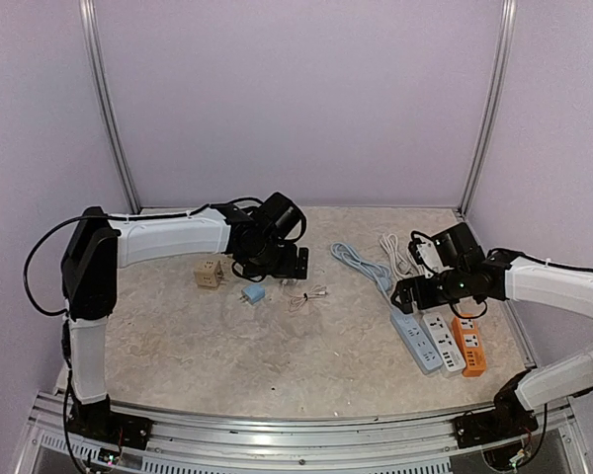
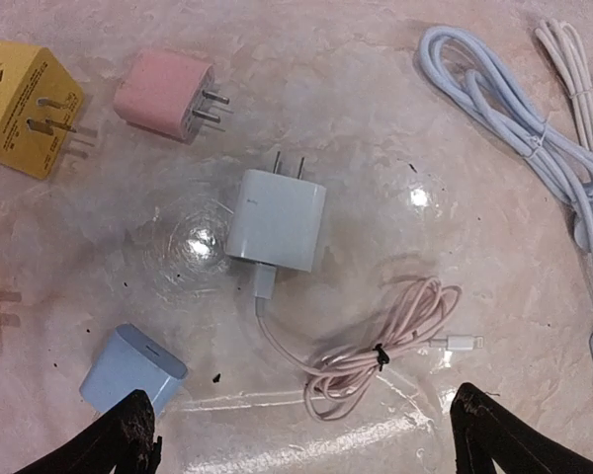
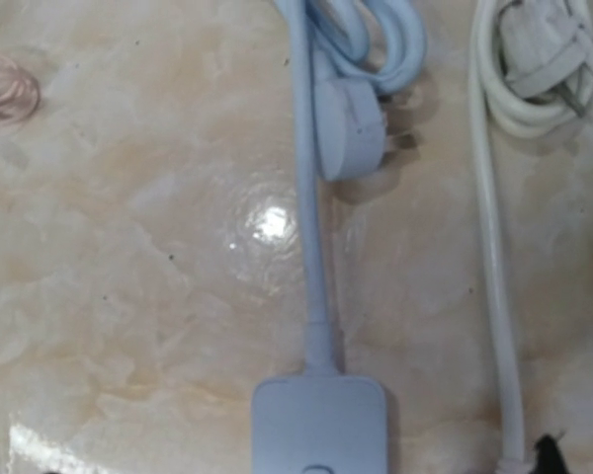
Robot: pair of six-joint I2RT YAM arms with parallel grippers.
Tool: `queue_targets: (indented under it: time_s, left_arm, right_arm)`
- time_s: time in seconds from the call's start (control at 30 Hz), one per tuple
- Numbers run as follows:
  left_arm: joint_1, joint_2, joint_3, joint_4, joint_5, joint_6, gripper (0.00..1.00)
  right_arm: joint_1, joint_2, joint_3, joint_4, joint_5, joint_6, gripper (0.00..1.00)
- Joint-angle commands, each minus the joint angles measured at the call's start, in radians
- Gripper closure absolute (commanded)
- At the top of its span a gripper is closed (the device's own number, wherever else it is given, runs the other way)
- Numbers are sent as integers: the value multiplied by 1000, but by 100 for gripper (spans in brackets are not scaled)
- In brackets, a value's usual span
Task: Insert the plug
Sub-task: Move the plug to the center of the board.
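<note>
well, the left claw (image 2: 304,434) hangs wide open; the white square plastic charger plug (image 2: 277,215) lies just ahead, centred on its span. best pinch the flat sides, clear of the prongs (image 2: 289,164).

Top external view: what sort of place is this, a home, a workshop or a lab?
Probably a lab test booth: plain walls on aluminium posts, a marble-look tabletop, and power strips and chargers laid out as props.

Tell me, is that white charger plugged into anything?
Unplugged. The white charger lies flat on the table, both prongs bare and touching nothing.
</note>
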Motion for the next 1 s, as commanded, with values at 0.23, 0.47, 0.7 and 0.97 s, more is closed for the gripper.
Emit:
queue_targets:
  time_s: [0.23,0.47,0.7,0.97]
  left_arm:
    - [33,242,222,-217,-119,62,1]
    - [78,281,223,-133,-39,100,6]
    - [127,303,229,-61,103,120,18]
    - [104,286,233,-25,128,174,16]
  right_arm:
    - [21,-51,-26,4,31,15,0]
    - [24,-72,-25,-4,38,7,0]
    - [24,-63,-20,1,53,11,0]
    - [24,-94,-32,-3,62,21,0]
